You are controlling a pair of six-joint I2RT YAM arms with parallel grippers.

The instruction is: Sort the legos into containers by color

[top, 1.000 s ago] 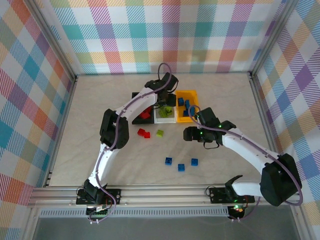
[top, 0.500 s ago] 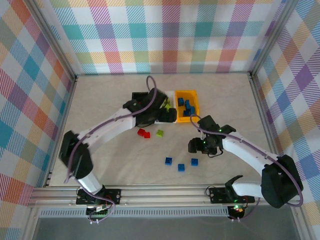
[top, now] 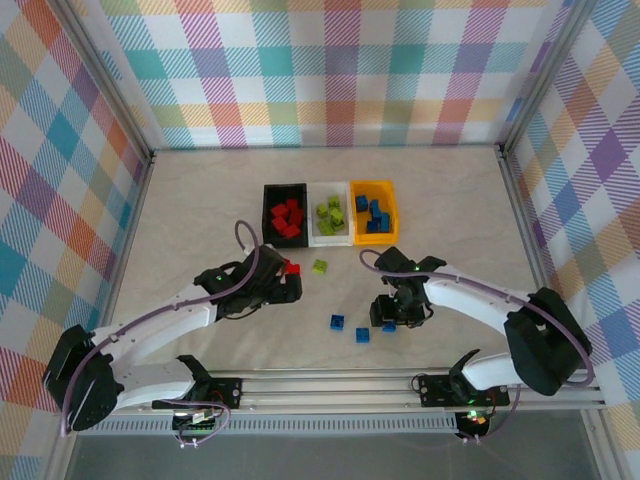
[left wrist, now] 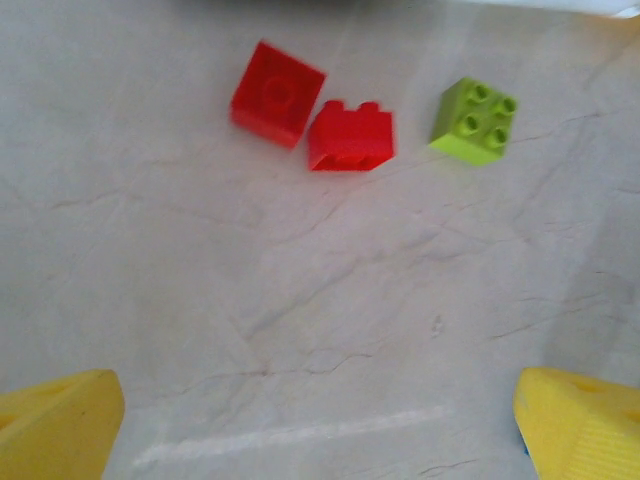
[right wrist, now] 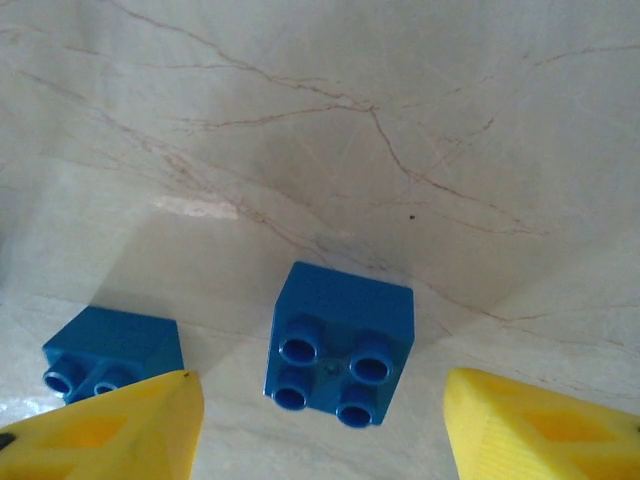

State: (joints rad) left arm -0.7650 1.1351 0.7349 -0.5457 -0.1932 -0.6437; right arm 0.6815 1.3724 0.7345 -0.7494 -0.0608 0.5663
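Nothing legible anywhere: the blue brick [right wrist: 340, 345] between the fingers of the right gripper [right wrist: 325, 428] carries no readable mark, nor do the red bricks [left wrist: 278, 92] ahead of the left gripper [left wrist: 318, 432].

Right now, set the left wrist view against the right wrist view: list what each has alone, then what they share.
Left wrist, not right: a red brick beside another red brick, and a lime brick, ahead of the open left tool. Right wrist, not left: a blue brick, studs up, between the parted fingers of the right tool, and a second blue brick beside it. Both: pale veined table, yellow fingertips in the bottom corners.
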